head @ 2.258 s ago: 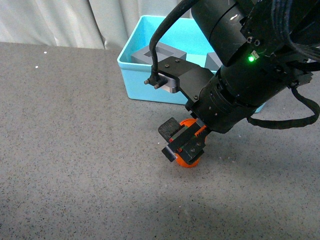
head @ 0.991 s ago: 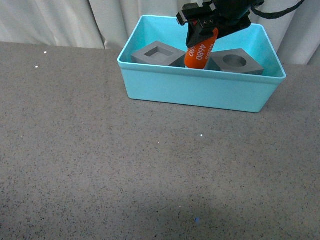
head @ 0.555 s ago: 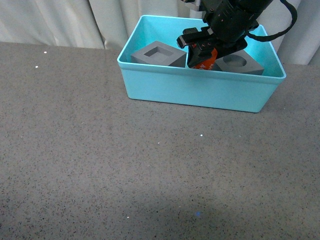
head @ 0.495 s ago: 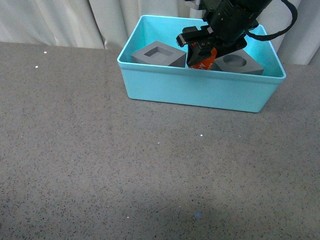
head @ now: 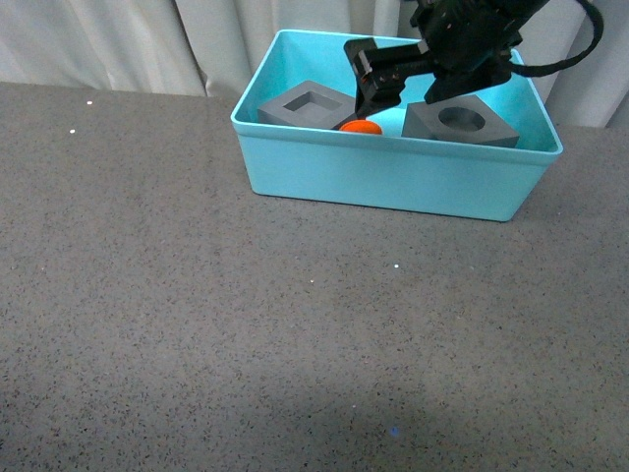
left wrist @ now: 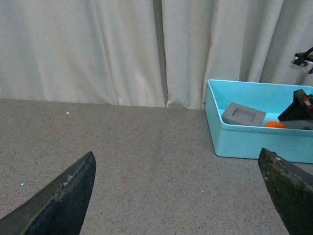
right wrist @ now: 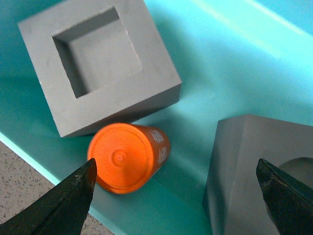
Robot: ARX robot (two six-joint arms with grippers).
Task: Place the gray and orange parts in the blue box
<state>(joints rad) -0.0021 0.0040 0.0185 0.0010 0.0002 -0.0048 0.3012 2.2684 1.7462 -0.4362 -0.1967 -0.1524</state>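
The right gripper hangs over the blue box with its fingers spread wide and nothing between them. Directly beneath it, the orange cylinder sits on the box floor (white digits on its side, too small to read), against the gray cube with the square recess and near the gray cube with the round recess. The left gripper is also parted and empty, well apart from the box above the gray table.
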